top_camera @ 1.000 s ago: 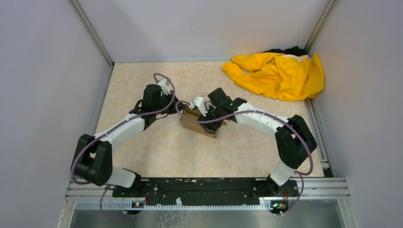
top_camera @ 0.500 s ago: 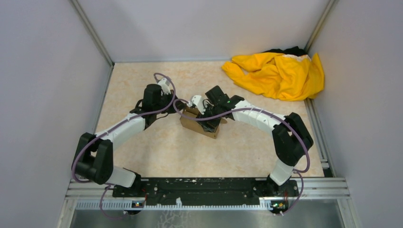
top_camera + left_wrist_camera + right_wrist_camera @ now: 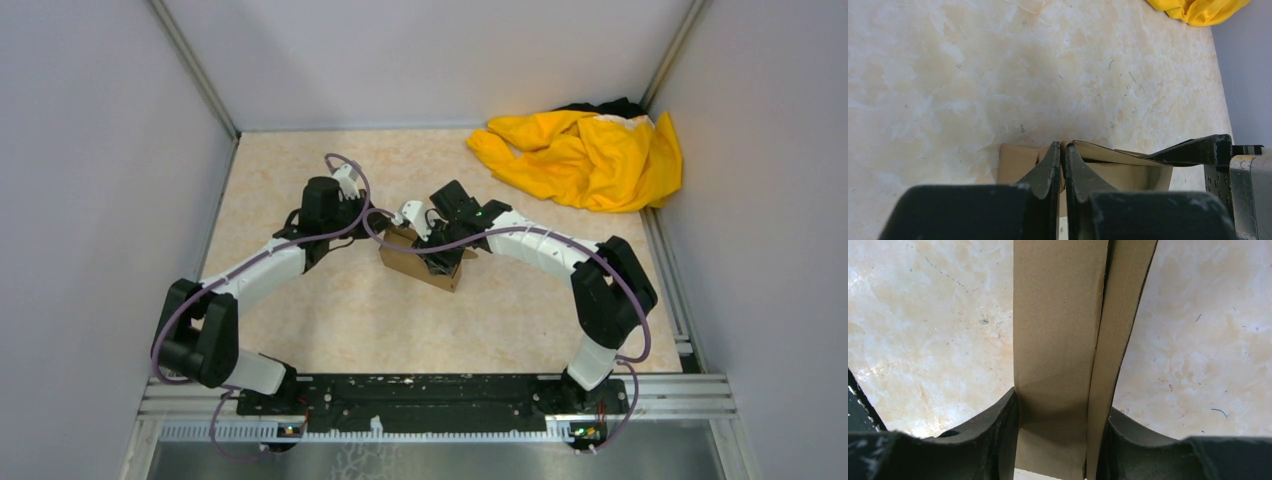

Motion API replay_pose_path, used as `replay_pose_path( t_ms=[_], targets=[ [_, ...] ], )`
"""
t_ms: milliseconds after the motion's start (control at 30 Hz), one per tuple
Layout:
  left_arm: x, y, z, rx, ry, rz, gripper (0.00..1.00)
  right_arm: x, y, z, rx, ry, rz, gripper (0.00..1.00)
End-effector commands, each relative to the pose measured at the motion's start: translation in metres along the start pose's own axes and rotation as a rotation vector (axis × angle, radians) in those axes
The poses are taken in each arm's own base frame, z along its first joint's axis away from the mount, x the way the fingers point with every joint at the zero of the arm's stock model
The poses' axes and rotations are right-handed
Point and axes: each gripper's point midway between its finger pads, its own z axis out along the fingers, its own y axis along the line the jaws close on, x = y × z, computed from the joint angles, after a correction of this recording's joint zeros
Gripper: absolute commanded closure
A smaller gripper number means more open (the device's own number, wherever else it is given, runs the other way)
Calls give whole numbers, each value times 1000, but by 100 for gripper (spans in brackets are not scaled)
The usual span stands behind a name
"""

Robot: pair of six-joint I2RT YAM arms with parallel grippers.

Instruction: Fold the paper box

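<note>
Standing near the middle of the table (image 3: 340, 310), the paper box (image 3: 415, 268) is seen as a partly formed brown carton between the two arms' ends. It is met at its left end by the left gripper (image 3: 1060, 147) and covered from above by the right gripper (image 3: 1060, 412). In the right wrist view two overlapping cardboard panels are caught between the right gripper's fingers, both pads pressed against the cardboard, so the box is grasped there. The panels are seen running straight away from the camera, one lapped slightly over the other, with a dark seam between them. In the left wrist view the left gripper's fingers are clenched nearly tip to tip, only a slit left between them, right at the box's near edge. A raised flap is seen just beyond the tips. Whether any cardboard is pinched in that slit cannot be told. A black finger of the right gripper is seen lying over the box's top at the right of that view. A yellow cloth (image 3: 590, 155) is bunched in the far right corner, well apart from the box. The table is enclosed by grey walls (image 3: 100, 200) on three sides.
</note>
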Motion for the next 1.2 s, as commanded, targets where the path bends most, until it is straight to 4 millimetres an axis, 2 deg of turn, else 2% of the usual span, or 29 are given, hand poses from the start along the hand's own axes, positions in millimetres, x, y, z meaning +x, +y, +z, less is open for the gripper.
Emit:
replay_pose_path(
  t_ms=[0, 300, 467, 500, 567, 633, 733, 900, 1033, 1167],
  targets=[
    [36, -15, -4, 83, 143, -6, 92, -23, -16, 12, 52, -55, -65, 68],
    [47, -10, -5, 84, 166, -4, 94, -20, -16, 12, 42, -50, -58, 68],
    [45, -9, -10, 80, 155, -15, 94, -21, -21, 11, 60, -57, -45, 67],
    [43, -9, -11, 78, 150, -16, 94, -21, -21, 12, 64, -56, -44, 65],
    [40, -10, -13, 74, 137, -14, 94, -23, -23, 10, 75, -69, -43, 54],
    [37, -9, -13, 63, 129, -9, 94, -28, -24, 8, 77, -91, -48, 35],
    [37, -7, -12, 58, 132, -10, 94, -38, -21, 5, 57, -121, -58, 25],
    [37, -6, -9, 66, 132, -11, 94, -54, -15, 0, 12, -157, -77, 3],
    [33, -8, -10, 73, 121, -3, 94, -60, -11, -1, -15, -169, -90, 1],
    [31, -9, -10, 76, 116, 3, 94, -57, -11, 3, -23, -146, -100, 2]
  ],
)
